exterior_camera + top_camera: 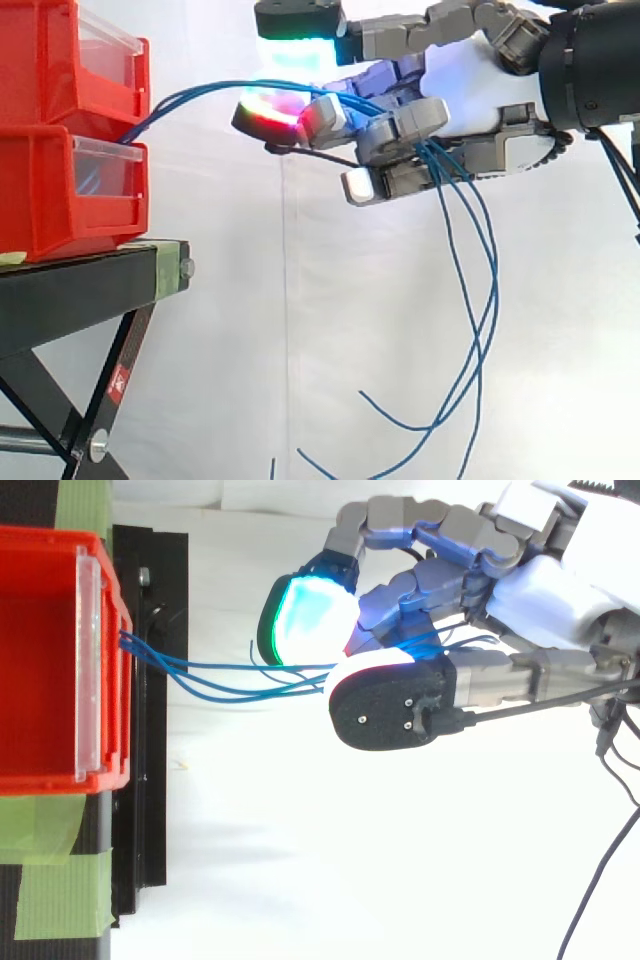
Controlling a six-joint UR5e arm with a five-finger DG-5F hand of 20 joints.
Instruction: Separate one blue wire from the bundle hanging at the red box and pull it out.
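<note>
We see the hand [480, 90] clenched round blue wires [240, 675]; they stretch from it to the red bins [40, 190], loose ends dangling beneath it. Red label [117, 381] on the stand [70, 290] unreadable.

Blue wires [200, 93]: thin bundle, running almost level from the box front into the hand's [400, 125] curled fingers, then hanging in long loops with loose ends.
Red box [55, 195]: lower of two stacked bins; the wires leave at its front.

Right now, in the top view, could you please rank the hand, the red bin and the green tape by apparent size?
1. hand, closed on the blue wires.
2. red bin, though the left edge cuts it off.
3. green tape at lower left.
</note>
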